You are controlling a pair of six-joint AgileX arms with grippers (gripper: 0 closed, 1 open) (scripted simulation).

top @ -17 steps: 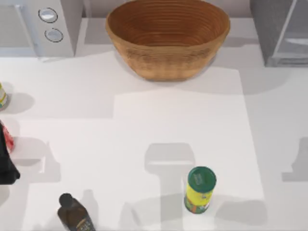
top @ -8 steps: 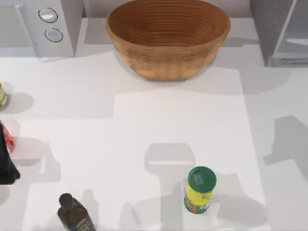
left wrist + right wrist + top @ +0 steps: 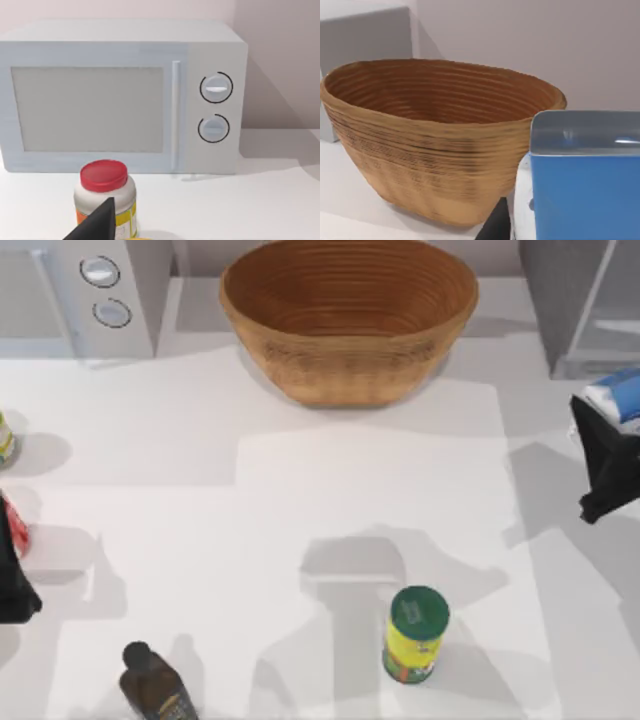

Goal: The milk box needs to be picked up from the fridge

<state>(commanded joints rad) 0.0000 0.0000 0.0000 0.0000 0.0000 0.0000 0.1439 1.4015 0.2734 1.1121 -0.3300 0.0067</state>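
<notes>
At the table's [image 3: 300, 500] right edge, the right gripper [image 3: 606, 455] is clenched on the milk box [image 3: 620, 398], carried in the air just in front of the fridge [image 3: 580, 300] at the far right corner. The left gripper [image 3: 14, 585] sits parked at the left edge; I cannot tell its finger state.

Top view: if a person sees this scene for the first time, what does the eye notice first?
Most likely the big woven basket at the table's back centre. Next, at the right edge, the right gripper holds the milk box in front of the dark grey fridge. Nearer the front stands the green-lidded yellow can, with a dark brown bottle at front left and the left gripper parked at the left edge.
</notes>
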